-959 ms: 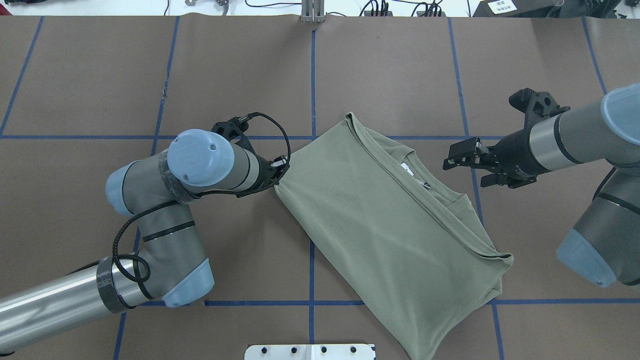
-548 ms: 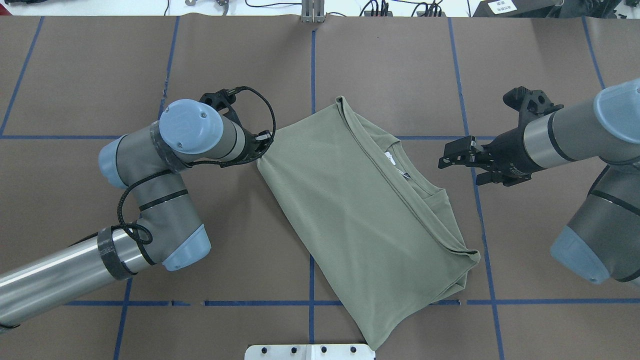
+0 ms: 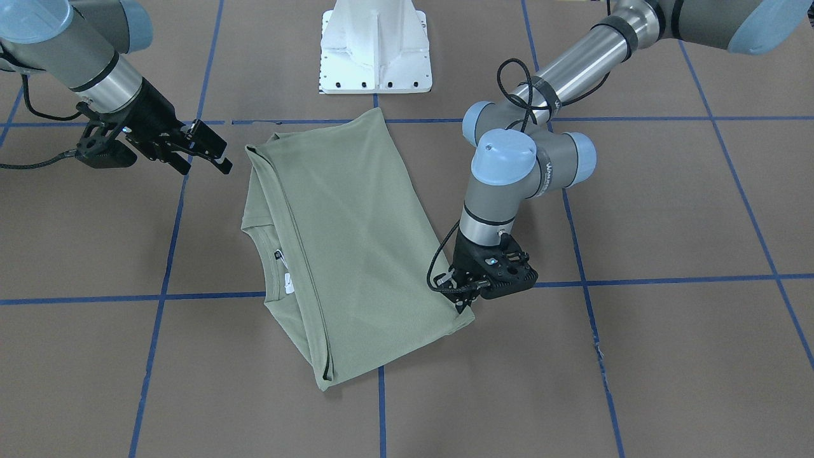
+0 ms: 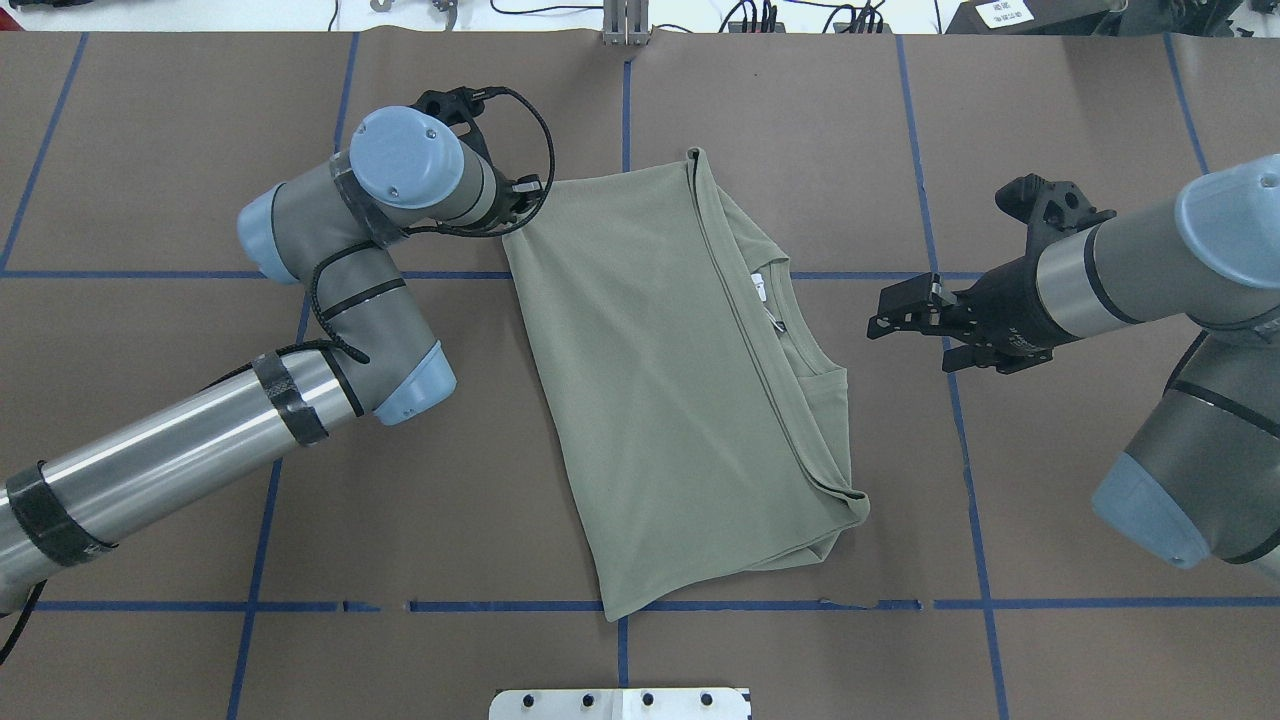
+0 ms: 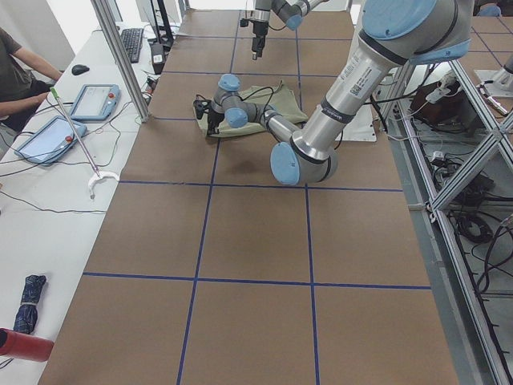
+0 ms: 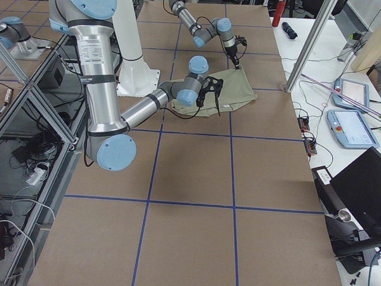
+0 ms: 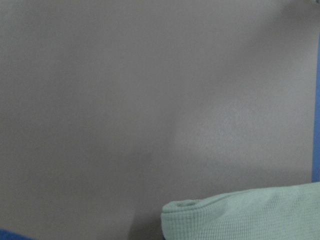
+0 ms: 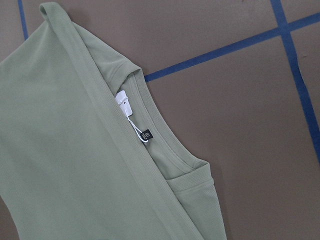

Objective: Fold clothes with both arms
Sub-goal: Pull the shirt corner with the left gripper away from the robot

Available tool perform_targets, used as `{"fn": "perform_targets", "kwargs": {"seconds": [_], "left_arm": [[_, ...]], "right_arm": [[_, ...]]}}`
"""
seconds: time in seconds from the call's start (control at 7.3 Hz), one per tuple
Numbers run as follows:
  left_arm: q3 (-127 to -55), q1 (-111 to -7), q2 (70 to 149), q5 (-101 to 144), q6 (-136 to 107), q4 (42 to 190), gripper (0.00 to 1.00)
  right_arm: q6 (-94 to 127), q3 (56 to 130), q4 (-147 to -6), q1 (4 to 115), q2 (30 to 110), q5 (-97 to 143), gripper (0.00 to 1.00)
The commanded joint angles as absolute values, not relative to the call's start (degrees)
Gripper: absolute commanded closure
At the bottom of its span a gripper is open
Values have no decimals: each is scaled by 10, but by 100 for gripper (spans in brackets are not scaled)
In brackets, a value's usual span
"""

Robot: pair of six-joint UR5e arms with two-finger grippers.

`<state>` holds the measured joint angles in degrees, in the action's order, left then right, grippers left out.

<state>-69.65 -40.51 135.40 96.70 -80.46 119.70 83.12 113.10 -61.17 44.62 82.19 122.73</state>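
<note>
Front-facing view: one olive-green shirt (image 3: 343,242), folded to a rough oblong, lies flat and askew near the middle of the brown worktop (image 3: 668,203), which is ruled with blue tape lines (image 3: 636,280). Two tools counted. The left tool (image 3: 463,305) points down, its fingers pinched together on one corner of the shirt. The right tool (image 3: 210,152) hangs beside the shirt without touching it, jaws apart, holding nothing. Overhead view: the left tool's fingers are hidden beneath its own wrist, and both arms are cut off at the frame edges. Side views: both tools are too small to judge. Left wrist view: blurred, showing only a rolled, fine-ribbed fabric corner at the bottom edge. Right wrist view: a stitched collar (image 8: 160,120) and two tags, one white tag (image 8: 124,106) and one black tag (image 8: 147,135), its print illegible. The shirt runs out of frame at the left and bottom.
</note>
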Motion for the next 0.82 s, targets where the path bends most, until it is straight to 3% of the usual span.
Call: {"fn": "perform_targets", "kwargs": {"seconds": [0.0,0.14,0.55,0.68], "left_arm": [[-624,-414,1396,941,-775,1254,100],[-568,-413,1434,923,-776,1284,100],[-498,-410,1471,899,-776,1338,100],[-497,-410,1471,887,-775,1339,48]], "right_arm": [[834,1135,-612,446,822,1227,0],[834,1134,-613,446,821,1227,0],[833,1135,-613,446,821,1226,0],[829,1134,-613,446,821,1226,0]]}}
